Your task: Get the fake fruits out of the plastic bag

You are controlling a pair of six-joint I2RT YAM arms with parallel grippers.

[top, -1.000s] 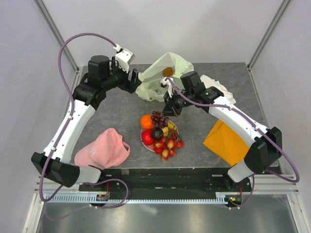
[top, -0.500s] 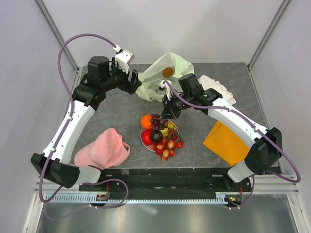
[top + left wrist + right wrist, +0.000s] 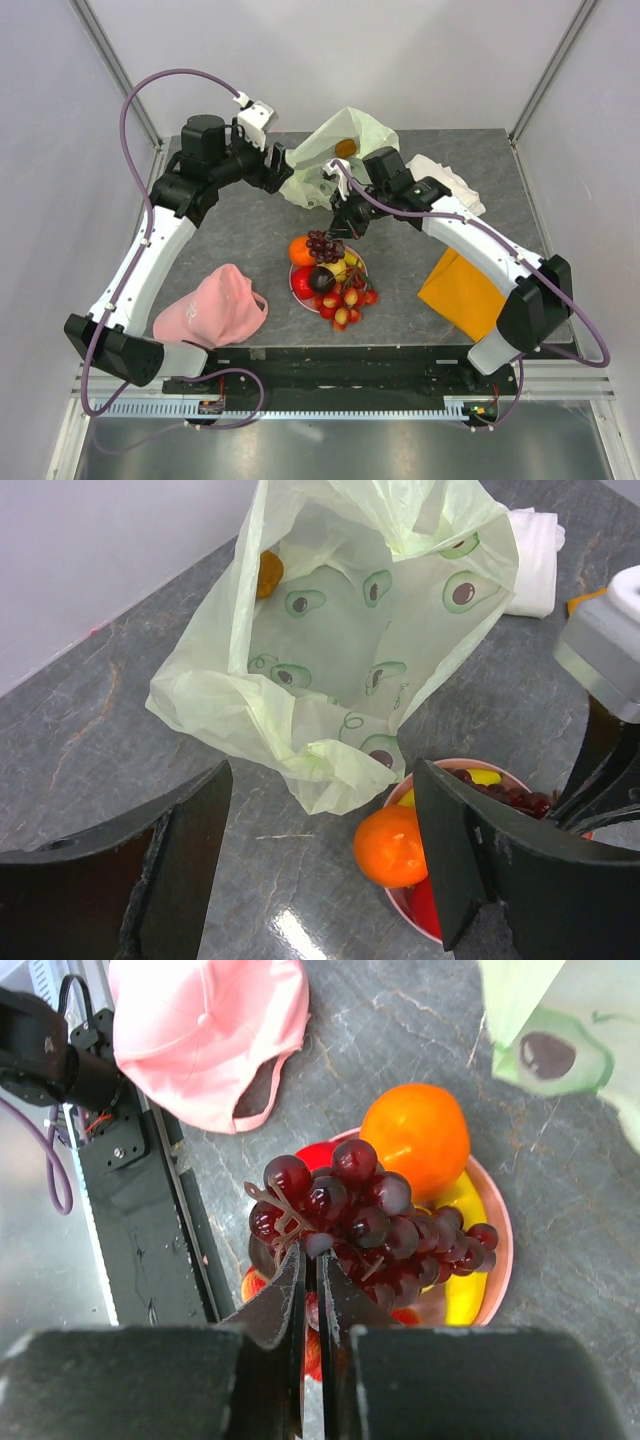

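The glossy dark purple grape bunch (image 3: pixel 370 1225) sits right at the tips of the right claw (image 3: pixel 310 1275), whose jaws are pinched almost together on its brown twiggy stem. Just beyond and below those tips is the round pink plate (image 3: pixel 497 1222), with the glossy orange fruit (image 3: pixel 415 1135) and the yellow plastic banana (image 3: pixel 462 1260) lying on it. Whether the bunch hangs free or already rests on the pile I cannot tell from these views. To finish well, lower until the grapes settle among the fruit, part the jaws only then, and lift straight up so the stem does not snag. The thin translucent pale green plastic bag (image 3: pixel 340 650), printed with avocados, lies ahead of the left claw (image 3: pixel 320 820), which stands wide and grips nothing. A small orange-brown piece (image 3: pixel 268 572) deep inside the bag, far from the fingers, looks like the next pick.
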